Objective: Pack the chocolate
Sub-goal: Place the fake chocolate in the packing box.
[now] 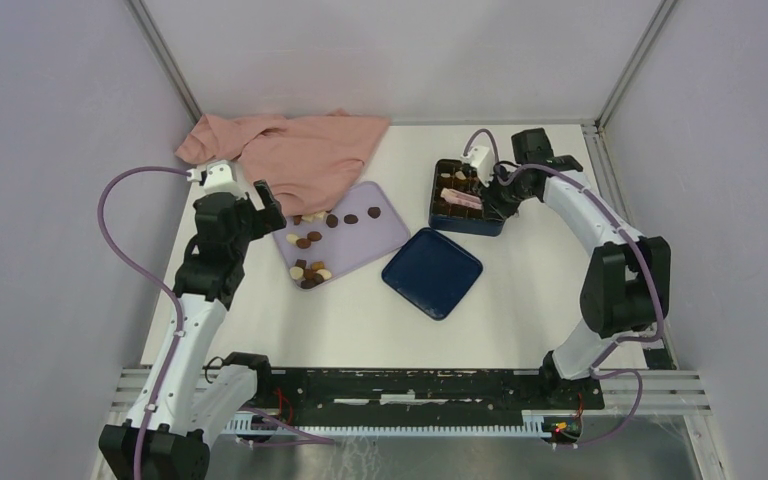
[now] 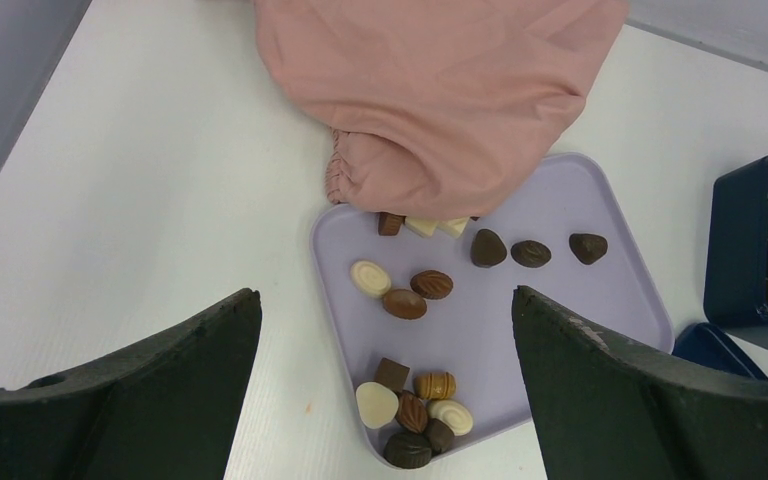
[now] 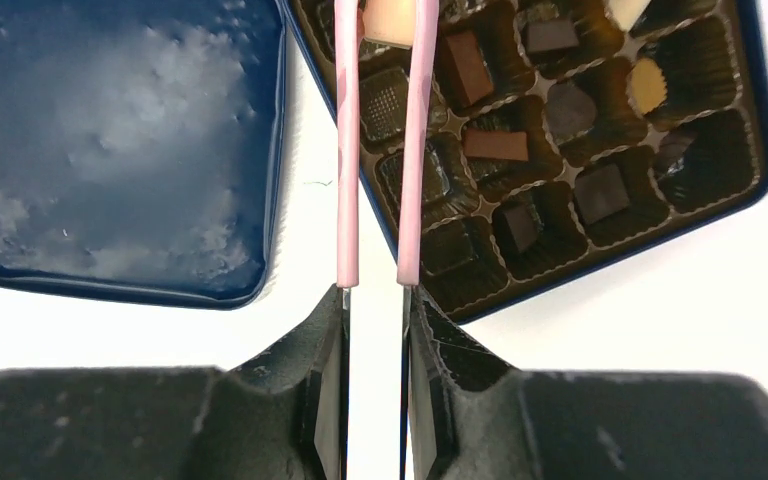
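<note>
Top: right gripper (image 1: 492,193) hangs over the box (image 1: 465,226), clamped on pink tongs (image 1: 460,197). Loose chocolate (image 1: 310,270) lies on the lilac tray (image 1: 385,232), left of the box. Left wrist: left gripper (image 2: 382,300) spread wide, empty, above that tray. Right wrist: tong tips appear to pinch a cream piece (image 3: 392,18) over the box. Centre it on an empty cell, lower, then release.

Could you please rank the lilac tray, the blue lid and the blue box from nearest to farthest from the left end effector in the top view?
1. The lilac tray, just beside the left end effector.
2. The blue lid, in the middle, beyond the tray.
3. The blue box, farthest, over on the right.
</note>
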You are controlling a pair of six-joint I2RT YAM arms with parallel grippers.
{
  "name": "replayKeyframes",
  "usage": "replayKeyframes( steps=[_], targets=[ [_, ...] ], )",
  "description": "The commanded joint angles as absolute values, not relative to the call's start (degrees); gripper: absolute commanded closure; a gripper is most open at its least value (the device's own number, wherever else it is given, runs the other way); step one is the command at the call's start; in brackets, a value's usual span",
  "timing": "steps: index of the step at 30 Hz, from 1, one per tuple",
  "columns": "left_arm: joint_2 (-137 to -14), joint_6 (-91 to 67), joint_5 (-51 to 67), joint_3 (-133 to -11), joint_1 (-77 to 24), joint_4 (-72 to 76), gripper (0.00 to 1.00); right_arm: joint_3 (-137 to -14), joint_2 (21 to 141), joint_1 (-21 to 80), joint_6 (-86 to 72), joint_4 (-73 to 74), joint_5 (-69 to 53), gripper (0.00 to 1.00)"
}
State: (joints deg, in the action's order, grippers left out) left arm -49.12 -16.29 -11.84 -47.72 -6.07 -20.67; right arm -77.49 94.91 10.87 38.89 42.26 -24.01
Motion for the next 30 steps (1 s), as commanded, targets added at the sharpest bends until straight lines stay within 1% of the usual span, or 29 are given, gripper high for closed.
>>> replayKeyframes(
  steps=[1, 14, 30],
  targets=[
    [-48.98, -13.03, -11.31, -47.81, -5.67, -18.46, 0.0, -80.34, 97.99, 10.32, 41.55, 43.74, -26.99, 0.86],
    [-49.05, -13.01, -10.81, -47.75, -5.68, -18.33, 0.0, -84.24, 103.3, 10.36, 42.1, 45.74, -26.5, 0.83],
    [-48.74, -13.0, -10.68, -47.73, -5.68, -18.29, 0.0, -85.05, 105.01, 10.42, 42.46, 46.74, -27.13, 0.64]
  ],
)
